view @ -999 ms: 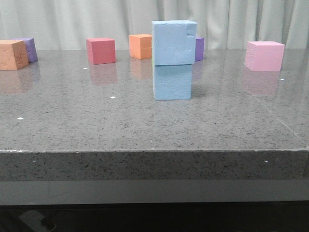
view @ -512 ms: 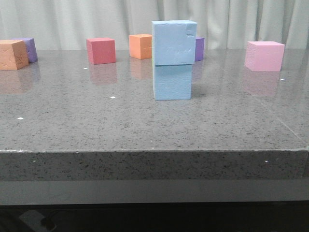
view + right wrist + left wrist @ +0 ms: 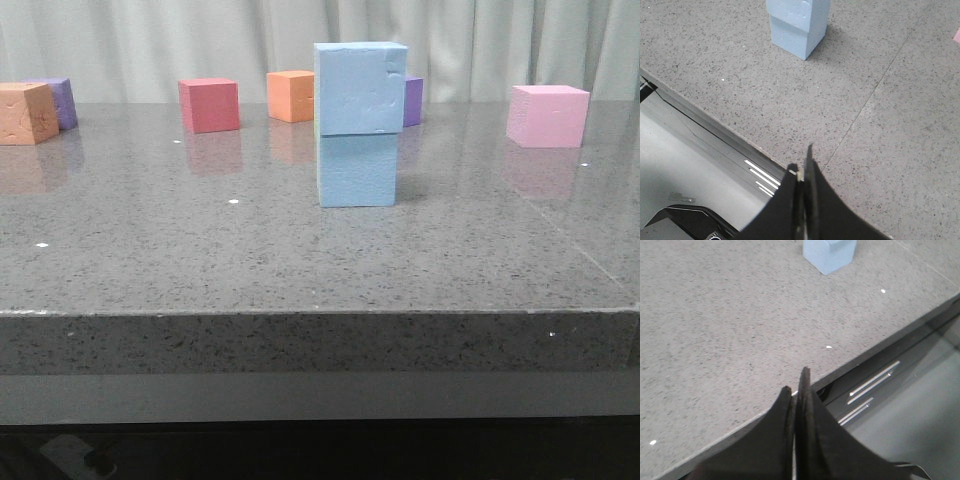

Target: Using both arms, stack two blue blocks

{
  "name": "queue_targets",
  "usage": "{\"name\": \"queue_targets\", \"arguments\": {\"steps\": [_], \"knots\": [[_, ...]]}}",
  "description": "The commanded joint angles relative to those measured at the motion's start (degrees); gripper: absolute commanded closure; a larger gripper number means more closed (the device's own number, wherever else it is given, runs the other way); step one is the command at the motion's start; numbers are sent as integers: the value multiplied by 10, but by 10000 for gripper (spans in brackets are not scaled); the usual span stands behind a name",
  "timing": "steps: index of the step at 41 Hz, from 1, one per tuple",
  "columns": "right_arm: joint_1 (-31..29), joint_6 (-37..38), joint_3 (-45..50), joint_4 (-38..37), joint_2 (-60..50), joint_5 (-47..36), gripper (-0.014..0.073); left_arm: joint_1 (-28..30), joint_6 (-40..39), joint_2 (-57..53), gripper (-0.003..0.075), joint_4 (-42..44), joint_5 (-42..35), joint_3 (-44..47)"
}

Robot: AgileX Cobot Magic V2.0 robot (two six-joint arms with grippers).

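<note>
A: Both grippers are seen over the table's near edge (image 3: pixel 320 312): left gripper (image 3: pixel 796 390) and right gripper (image 3: pixel 802 167), fingers pressed together, nothing held.

B: Blocks?

A: Mid-table, upper blue block (image 3: pixel 360 88) is set on lower blue block (image 3: pixel 357 170). Red cube (image 3: pixel 209 105) and pink cube (image 3: pixel 547 115) are noted farther back.

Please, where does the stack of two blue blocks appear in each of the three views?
Front view: stack of blue blocks, centre of the table.
Left wrist view: only part of it, cut off by the frame.
Right wrist view: both blocks, partly cropped.
Shared landmark: the table's near edge.
</note>
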Motion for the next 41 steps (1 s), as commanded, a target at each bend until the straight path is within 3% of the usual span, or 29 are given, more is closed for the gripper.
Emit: {"name": "queue_targets", "arguments": {"steps": [1,7,13,17,22,34,41], "knots": [[-3,-5,-13,0,-2,-37,661,33,-2,-27,741,-3,-39,7],[-3,-5,-13,0,-2,-37,661,119,-2,-84,741,-38,-43,48],[-3,-5,-13,0,-2,-37,661,194,4,-144,741,-100,-109,108],[-3,-5,-13,0,-2,-37,661,229,78,-177,741,-140,-169,155],[-3,-5,-13,0,-2,-37,661,256,165,-216,741,-174,-257,222],[-3,-5,-13,0,-2,-37,661,302,166,-281,741,-174,-434,354],[-3,-5,-13,0,-2,-37,661,305,166,-289,741,-177,-476,387]]}}
